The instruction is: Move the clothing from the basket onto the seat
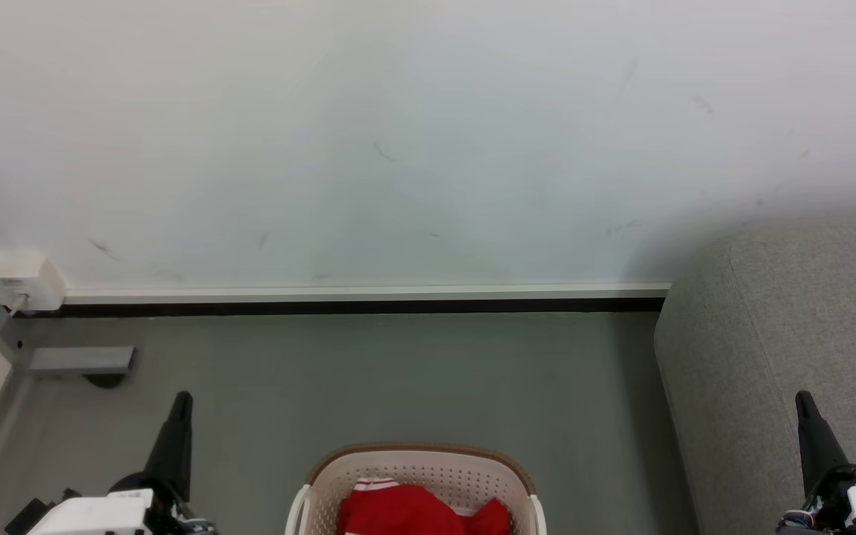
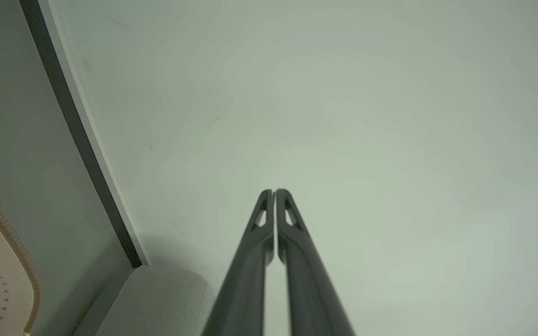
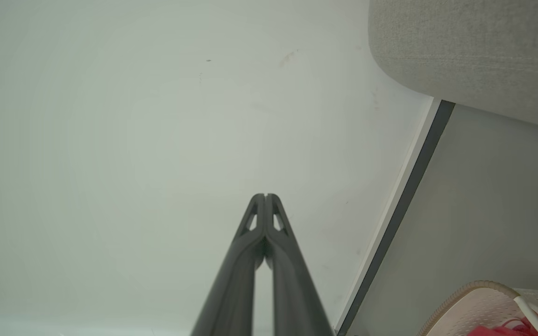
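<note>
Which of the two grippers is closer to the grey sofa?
The right gripper: in the head view it rises in front of the sofa, while the left gripper stands to the left of the basket, over the floor.

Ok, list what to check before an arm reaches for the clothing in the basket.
1. Clothing in place: ok, red clothing lies inside the basket.
2. Left gripper free: ok, shut on nothing.
3. Right gripper free: ok, shut on nothing.
4. Jaws ready to grasp: not ok, both pairs are closed and need opening.
5. Seat located: ok, at the robot's right, beside the right gripper.
6. Number of garments: cannot tell, the head view's bottom edge cuts off the basket.
</note>
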Robot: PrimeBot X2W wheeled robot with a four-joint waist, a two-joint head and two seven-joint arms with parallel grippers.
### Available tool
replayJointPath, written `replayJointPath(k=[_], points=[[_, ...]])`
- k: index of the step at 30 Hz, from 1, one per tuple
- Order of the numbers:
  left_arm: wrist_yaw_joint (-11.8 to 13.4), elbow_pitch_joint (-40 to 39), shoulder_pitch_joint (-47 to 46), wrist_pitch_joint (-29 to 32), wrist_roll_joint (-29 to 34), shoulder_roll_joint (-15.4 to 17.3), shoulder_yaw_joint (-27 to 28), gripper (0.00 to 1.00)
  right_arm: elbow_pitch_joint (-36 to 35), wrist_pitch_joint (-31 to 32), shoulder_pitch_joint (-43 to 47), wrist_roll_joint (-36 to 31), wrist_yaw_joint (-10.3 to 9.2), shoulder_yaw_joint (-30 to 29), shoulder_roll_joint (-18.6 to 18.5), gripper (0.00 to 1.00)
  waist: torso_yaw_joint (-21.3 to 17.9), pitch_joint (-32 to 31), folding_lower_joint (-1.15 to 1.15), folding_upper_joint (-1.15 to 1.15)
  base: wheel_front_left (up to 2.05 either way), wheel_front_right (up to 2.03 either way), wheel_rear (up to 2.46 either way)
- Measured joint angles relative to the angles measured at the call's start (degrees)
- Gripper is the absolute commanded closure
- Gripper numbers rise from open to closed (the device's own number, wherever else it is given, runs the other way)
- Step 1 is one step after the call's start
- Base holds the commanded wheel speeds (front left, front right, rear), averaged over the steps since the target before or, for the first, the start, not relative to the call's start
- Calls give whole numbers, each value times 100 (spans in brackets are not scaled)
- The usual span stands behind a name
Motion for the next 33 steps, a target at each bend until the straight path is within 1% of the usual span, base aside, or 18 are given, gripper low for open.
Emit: replayJointPath(k=[33], points=[[-1,0,0,0,0,0,0,100,0,0,0,0,0,0,0,100,0,0,0,0,0,0,0]])
